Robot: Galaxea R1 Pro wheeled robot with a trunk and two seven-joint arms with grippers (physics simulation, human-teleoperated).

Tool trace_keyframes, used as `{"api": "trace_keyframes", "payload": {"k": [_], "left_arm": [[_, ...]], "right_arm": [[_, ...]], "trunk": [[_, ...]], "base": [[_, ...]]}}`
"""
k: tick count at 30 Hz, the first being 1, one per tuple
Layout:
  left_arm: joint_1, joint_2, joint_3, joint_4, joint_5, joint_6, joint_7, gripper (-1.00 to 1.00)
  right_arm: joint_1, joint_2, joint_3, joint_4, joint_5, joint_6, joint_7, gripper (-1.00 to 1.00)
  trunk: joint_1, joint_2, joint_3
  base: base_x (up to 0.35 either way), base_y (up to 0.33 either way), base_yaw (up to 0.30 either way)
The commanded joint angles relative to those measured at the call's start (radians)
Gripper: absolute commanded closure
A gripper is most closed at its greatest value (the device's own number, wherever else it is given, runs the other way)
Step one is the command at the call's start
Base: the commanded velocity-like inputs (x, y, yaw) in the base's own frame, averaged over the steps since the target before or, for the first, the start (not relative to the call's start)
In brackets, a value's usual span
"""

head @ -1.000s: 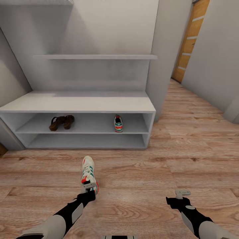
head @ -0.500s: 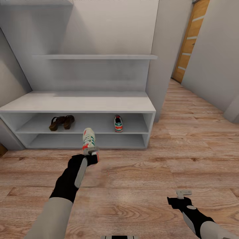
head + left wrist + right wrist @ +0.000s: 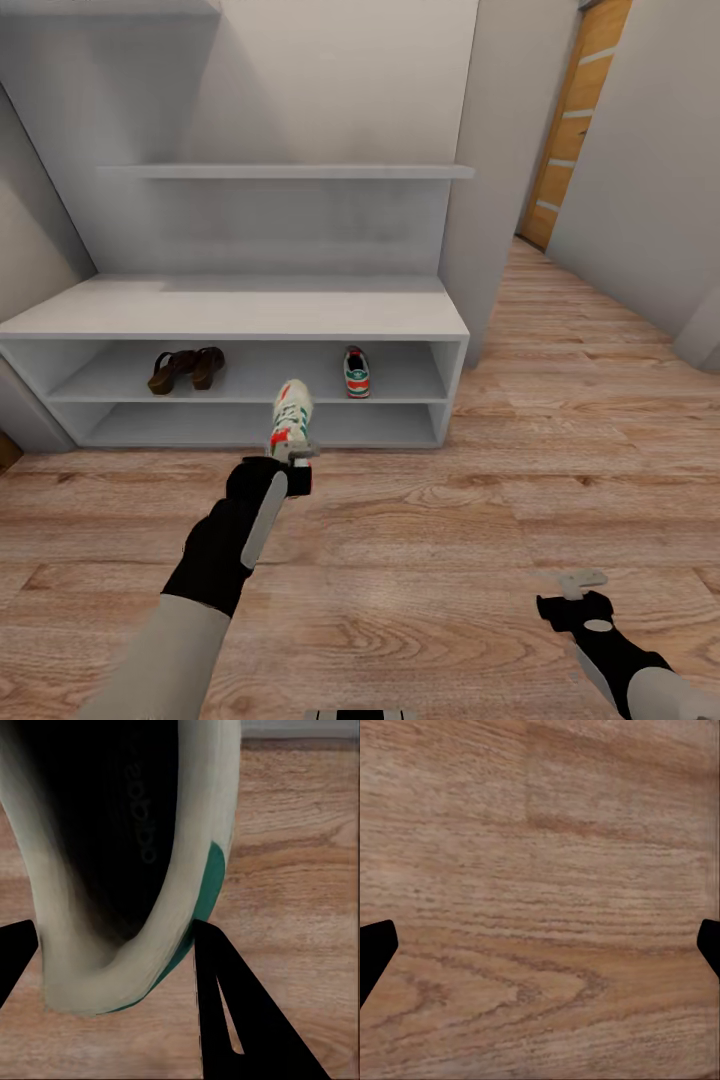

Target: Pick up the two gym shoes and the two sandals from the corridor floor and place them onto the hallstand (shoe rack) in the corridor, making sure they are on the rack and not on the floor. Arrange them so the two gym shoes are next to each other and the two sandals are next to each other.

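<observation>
Since the frame 0.5 s ago, the left gripper (image 3: 297,452) has been carried slightly to the right and nearer the rack (image 3: 240,310), and the held shoe (image 3: 291,414) with it; the right gripper (image 3: 583,580) has been shifted a little right and lower in the head view. The rack and the items on it are unchanged.

The held shoe is clamped at its heel by the left gripper, toe pointing up and toward the rack, clear of the floor (image 3: 450,520). In the left wrist view the shoe's dark opening and cream collar (image 3: 112,870) are seen, with a green patch at the heel; 1 dark finger (image 3: 240,1020) is pressed against the heel's outside and the other finger is seen at the opposite edge, so the gripper is closed on the shoe.

On the rack's upper open level, the 2 sandals (image 3: 186,368) are set side by side toward the left, and the second shoe (image 3: 356,372) is placed toward the right, well apart from them.

The right gripper is held low over bare floor, its fingers (image 3: 375,952) spread wide with only wood grain between them.
</observation>
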Motion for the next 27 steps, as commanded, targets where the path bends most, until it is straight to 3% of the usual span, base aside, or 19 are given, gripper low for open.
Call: {"api": "trace_keyframes", "payload": {"k": [1,3,4,7,19,27], "left_arm": [[0.0,-0.007,-0.021,0.079,0.05,0.003,-0.001,1.0],[0.0,-0.007,-0.024,0.089,0.088,0.003,-0.001,1.0],[0.0,-0.008,-0.028,0.103,0.179,0.003,-0.001,1.0],[0.0,-0.007,-0.025,0.112,0.227,0.002,0.003,1.0],[0.0,-0.004,-0.027,0.112,0.233,0.002,0.003,1.0],[0.0,-0.005,-0.029,0.111,0.23,0.002,0.004,1.0]], "right_arm": [[0.0,-0.03,-0.001,0.0,0.002,-0.003,-0.012,-1.0],[0.0,-0.042,-0.001,0.0,0.002,-0.003,-0.015,-1.0],[0.0,-0.055,-0.002,0.0,0.001,-0.004,-0.019,-1.0],[0.0,-0.061,-0.003,-0.001,0.001,-0.004,-0.021,-1.0],[0.0,-0.063,-0.003,-0.005,0.002,-0.004,-0.027,-1.0],[0.0,-0.062,-0.003,-0.007,0.001,-0.004,-0.132,-1.0]], "trunk": [[0.0,0.0,0.0],[0.0,0.0,0.0],[0.0,0.0,0.0],[0.0,0.0,0.0],[0.0,0.0,0.0],[0.0,0.0,0.0]], "base": [[0.0,0.0,0.0],[0.0,0.0,0.0],[0.0,0.0,0.0],[0.0,0.0,0.0],[0.01,0.0,0.0],[0.131,0.0,0.0]]}}
